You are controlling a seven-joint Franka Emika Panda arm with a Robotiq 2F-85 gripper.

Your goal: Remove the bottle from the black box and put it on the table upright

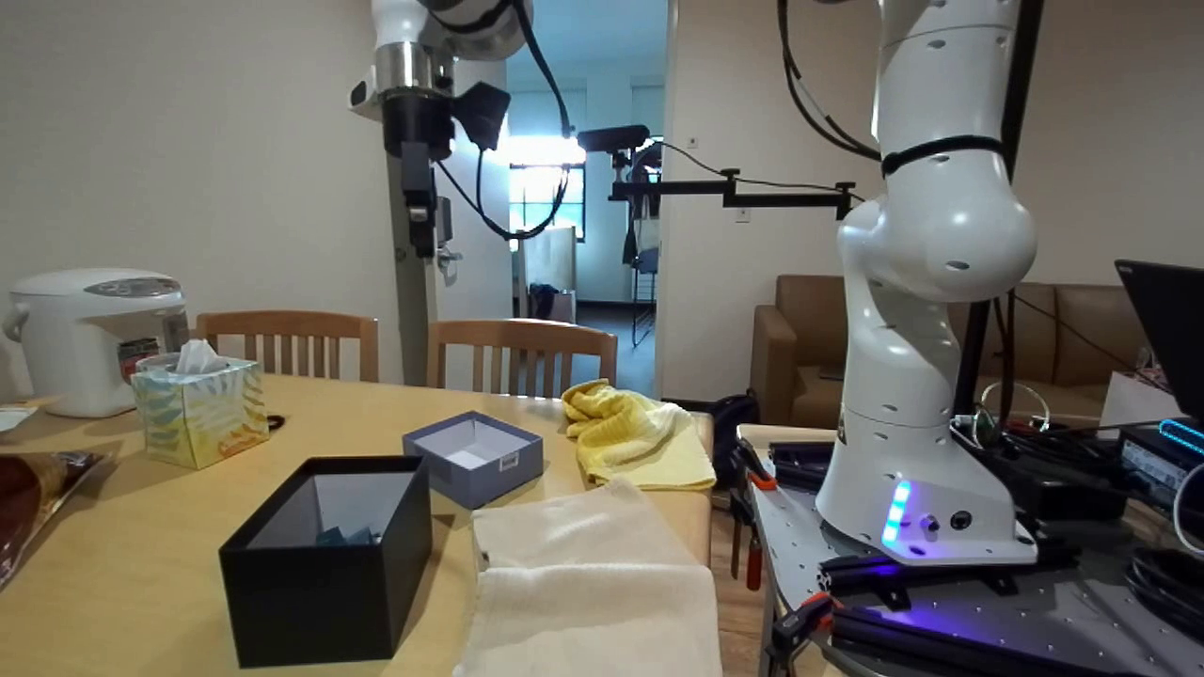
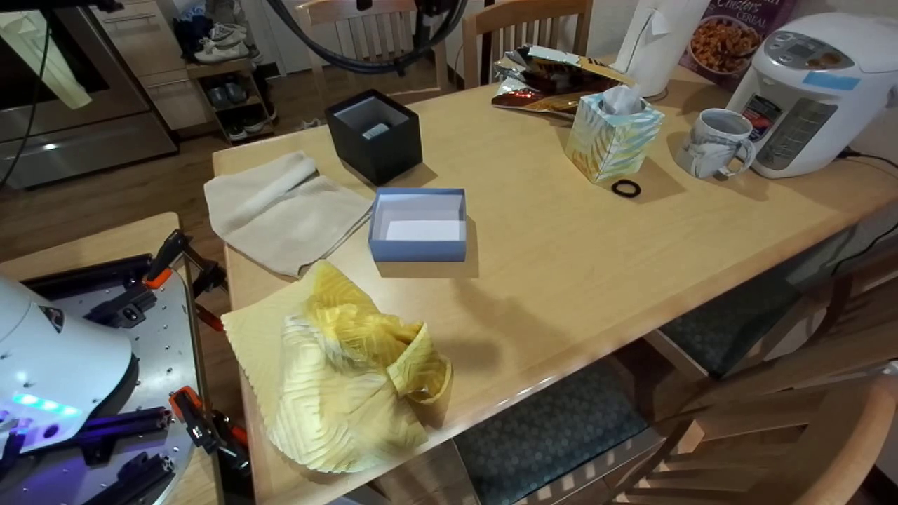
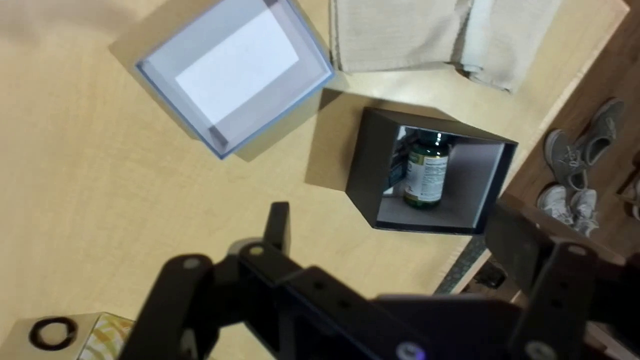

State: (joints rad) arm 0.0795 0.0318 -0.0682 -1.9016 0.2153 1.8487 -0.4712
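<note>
The matte black box (image 1: 301,602) stands open-topped on the tan wooden table (image 1: 141,545); it also shows in an exterior view (image 2: 389,151) and in the wrist view (image 3: 362,175). The green bottle (image 3: 425,175) with its light label is inside the box. Its labelled side faces the wrist camera and it seems to lie tilted or on its side; its cap end is in shadow near the rim. A dark teal item (image 3: 397,167) is beside it. My gripper (image 3: 392,220) is open and empty, high above the table, also in an exterior view (image 1: 421,235).
A blue-grey open box (image 2: 421,245) stands beside the black box. A cream cloth (image 1: 593,602) and a yellow cloth (image 2: 351,379) lie near the table edge. A tissue box (image 2: 610,144), a mug (image 2: 712,144), a foil bag (image 2: 540,91) and a white water boiler (image 1: 94,338) stand farther off.
</note>
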